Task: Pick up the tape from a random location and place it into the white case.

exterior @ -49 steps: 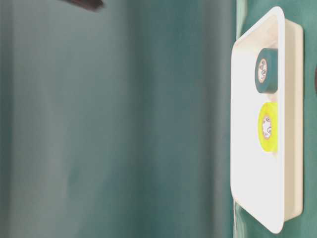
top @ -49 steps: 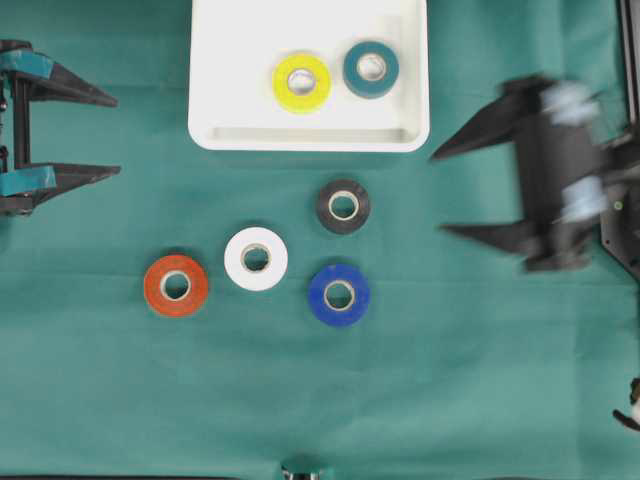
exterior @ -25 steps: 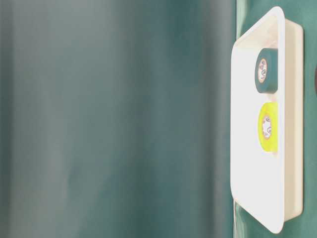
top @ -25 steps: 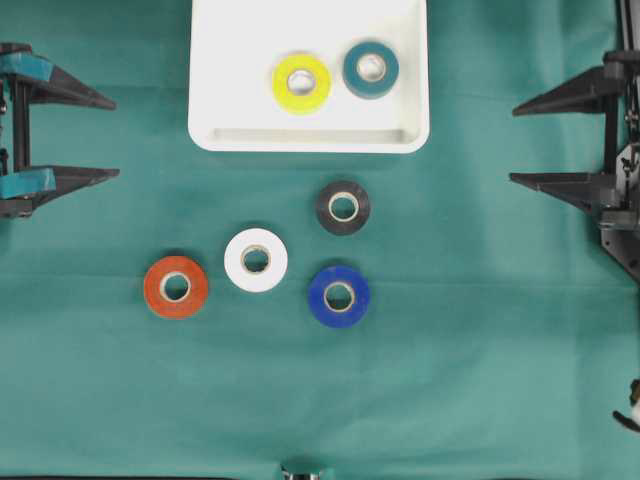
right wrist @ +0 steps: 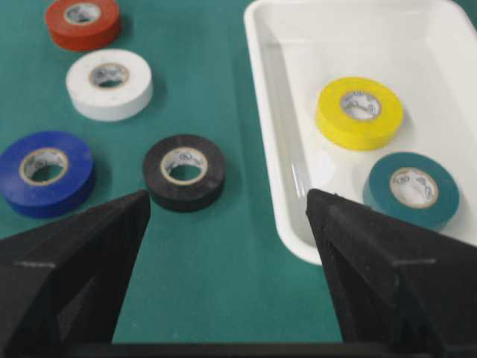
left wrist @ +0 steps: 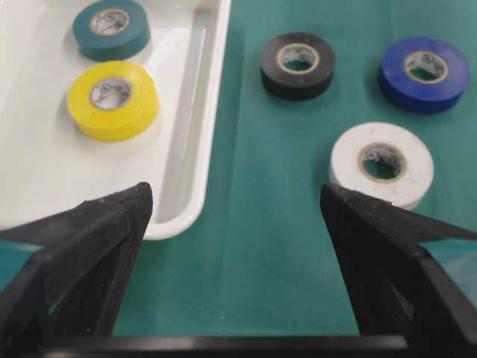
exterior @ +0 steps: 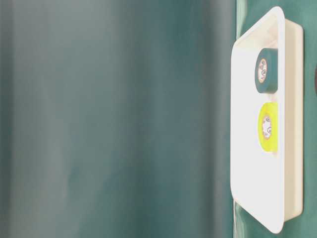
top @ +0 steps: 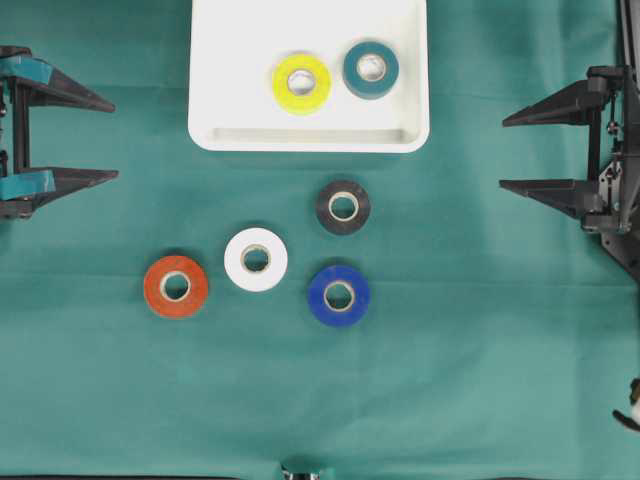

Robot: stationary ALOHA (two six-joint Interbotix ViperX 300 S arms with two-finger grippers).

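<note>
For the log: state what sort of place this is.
Probably a robot test bench, not a home: a green cloth over the table, two grippers, left and right, and sorted tape rolls beside a white tray.

The left gripper (top: 112,139) hangs at one edge of the green cloth (top: 450,380) with jaws spread wide and empty; the right gripper (top: 503,154) faces it from the opposite edge, likewise spread and empty. Between them, ahead of both sets of fingertips, sits the white case (top: 240,100) holding a yellow tape roll (top: 302,82) and a teal tape roll (top: 371,68). Nearer the right gripper lie the black tape roll (top: 343,206) and blue tape roll (top: 338,295); nearer the left, the white tape roll (top: 256,259) and orange tape roll (top: 176,286).
</note>
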